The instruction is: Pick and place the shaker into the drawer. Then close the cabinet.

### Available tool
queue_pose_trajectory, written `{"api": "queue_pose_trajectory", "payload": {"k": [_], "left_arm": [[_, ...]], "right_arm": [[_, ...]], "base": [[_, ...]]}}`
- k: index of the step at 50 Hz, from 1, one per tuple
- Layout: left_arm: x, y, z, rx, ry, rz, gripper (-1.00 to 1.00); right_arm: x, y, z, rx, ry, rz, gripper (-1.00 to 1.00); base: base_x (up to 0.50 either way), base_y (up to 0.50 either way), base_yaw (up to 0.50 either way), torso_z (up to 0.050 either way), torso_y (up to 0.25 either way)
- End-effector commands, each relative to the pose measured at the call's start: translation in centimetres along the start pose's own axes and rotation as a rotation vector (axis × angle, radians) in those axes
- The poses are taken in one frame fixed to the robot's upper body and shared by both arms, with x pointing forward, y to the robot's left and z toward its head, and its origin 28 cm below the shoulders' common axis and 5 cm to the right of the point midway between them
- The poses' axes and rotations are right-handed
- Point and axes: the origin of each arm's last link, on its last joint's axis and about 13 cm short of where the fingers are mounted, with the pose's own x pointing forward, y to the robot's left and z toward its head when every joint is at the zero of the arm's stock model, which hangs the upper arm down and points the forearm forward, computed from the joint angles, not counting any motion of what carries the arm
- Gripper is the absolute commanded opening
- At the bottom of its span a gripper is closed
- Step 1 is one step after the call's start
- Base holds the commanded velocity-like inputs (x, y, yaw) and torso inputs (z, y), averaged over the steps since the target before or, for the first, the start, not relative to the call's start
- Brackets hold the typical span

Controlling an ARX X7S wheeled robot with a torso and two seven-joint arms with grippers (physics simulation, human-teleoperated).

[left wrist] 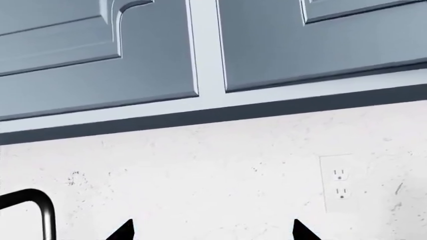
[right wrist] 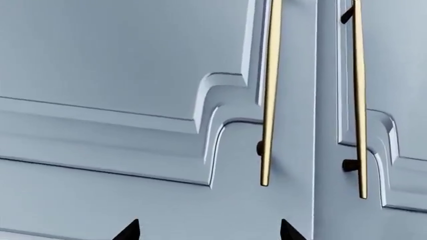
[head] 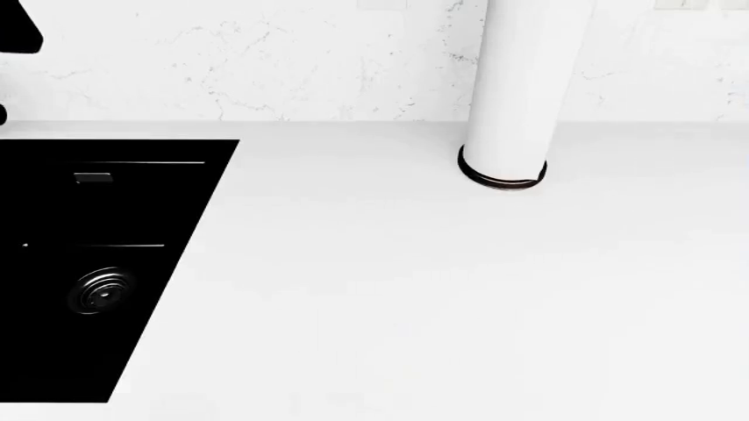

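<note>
Listing by size. Counter (head: 410, 298): white, filling the head view. Sink (head: 94, 263): black, lying at 9 o'clock. Cylinder (head: 521, 88): white, standing at 1 o'clock. Cabinet doors (right wrist: 120, 60): blue-grey, gold handles (right wrist: 269, 90), facing the right gripper (right wrist: 208, 231). Outlet (left wrist: 339, 182): facing the left gripper (left wrist: 212, 231). Both grippers are showing wide-set fingertips, holding nothing. Shaker and drawer: showing in no view. Risk: arms are moving blind and could be striking doors, since the head is looking away.

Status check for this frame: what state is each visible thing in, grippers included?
Left gripper: open, holding nothing.
Right gripper: open, holding nothing.
Upper cabinet doors: shut, gold handles untouched.
Sink: no water or dishes.
Wall outlet: nothing plugged in.
Shaker and drawer: not in view.
</note>
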Motion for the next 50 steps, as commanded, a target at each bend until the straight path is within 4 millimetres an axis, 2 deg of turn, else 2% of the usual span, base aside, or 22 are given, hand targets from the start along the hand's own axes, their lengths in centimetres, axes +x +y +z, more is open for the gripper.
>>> {"api": "queue_pose_trajectory", "payload": {"k": [1,50], "left_arm": [[0.1,0.1,-0.3,0.002,0.005,0.007,1.00],[0.1,0.4,-0.7,-0.002,0.013,0.013,1.00]], "right_arm": [[2.1,0.0,-0.4,0.011,0.030,-0.009,1.00],[6.0,-0.6,-4.4,0.024,0.157,-0.060,1.00]], "base": [[0.00,0.00,0.00,0.000,0.000],[0.00,0.00,0.00,0.000,0.000]]}}
